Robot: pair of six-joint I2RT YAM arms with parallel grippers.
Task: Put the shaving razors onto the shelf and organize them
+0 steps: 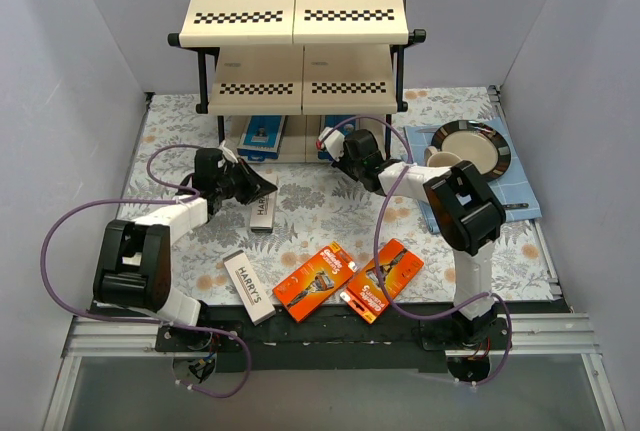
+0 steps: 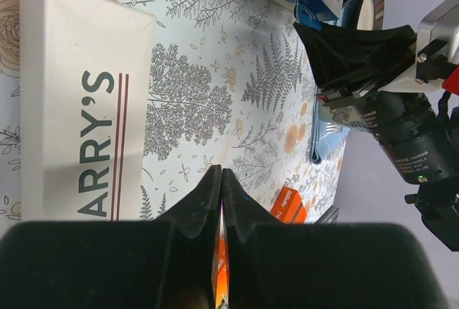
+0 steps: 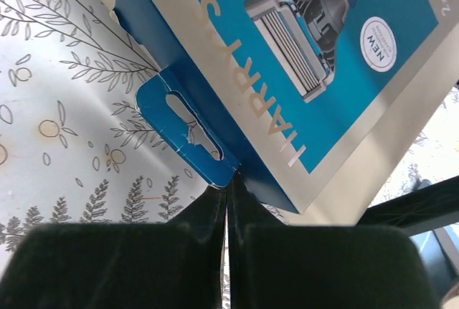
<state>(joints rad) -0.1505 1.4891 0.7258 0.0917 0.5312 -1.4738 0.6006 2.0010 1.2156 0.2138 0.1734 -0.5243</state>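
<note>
Here, the left fingers [image 2: 199, 205] are pressed together, the white HARRY'S box [image 2: 79, 101] flat on the table [image 2: 237, 72] just beside them; the right fingers [image 3: 204, 216], also together, touch the hang tab [image 3: 188, 133] of the blue Harry's box [image 3: 323, 58].

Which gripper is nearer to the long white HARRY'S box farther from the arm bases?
Left. The left gripper is just beside the long white box; the right gripper is farther, down by the black-framed shelf.
</note>
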